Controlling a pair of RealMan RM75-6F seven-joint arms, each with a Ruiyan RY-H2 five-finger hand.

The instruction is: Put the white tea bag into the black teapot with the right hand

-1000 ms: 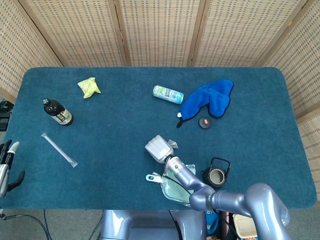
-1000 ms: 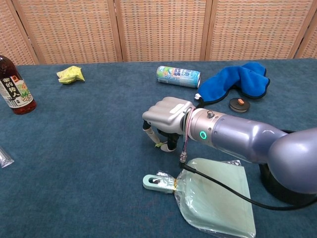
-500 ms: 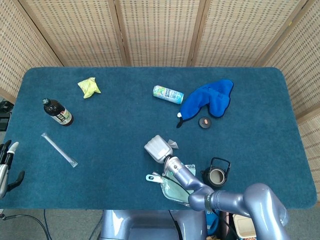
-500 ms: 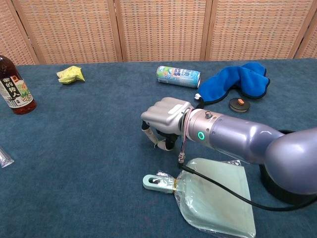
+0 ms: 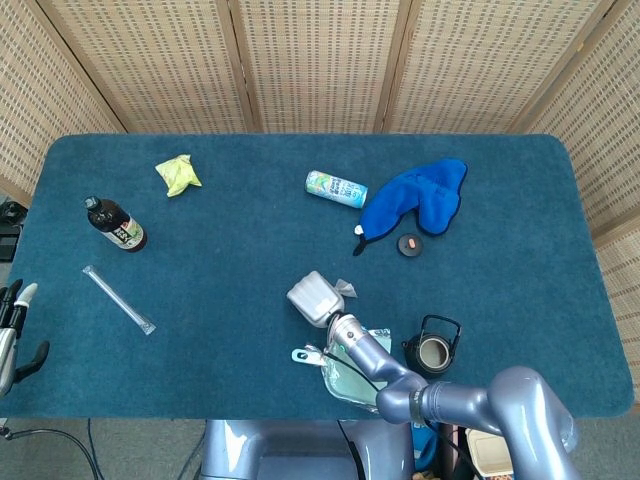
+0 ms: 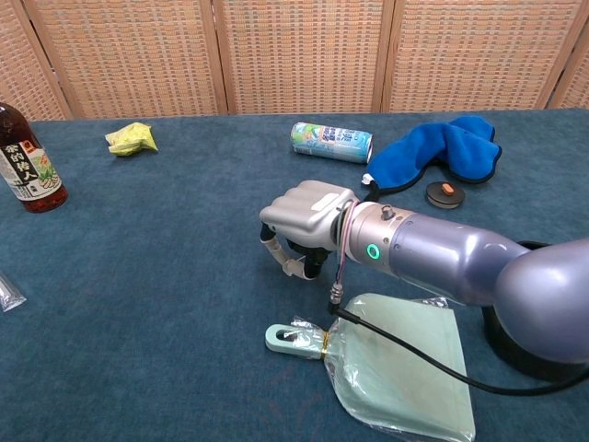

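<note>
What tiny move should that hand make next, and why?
Probably lift the right hand slightly off the table. Its fingers curl down at the white tea bag, though a firm hold can't be confirmed. The black teapot stands open to its right.

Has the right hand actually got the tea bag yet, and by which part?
Cannot tell. The right hand is curled down over the white tea bag, whose corner sticks out beside it, but any contact is hidden in both views.
</note>
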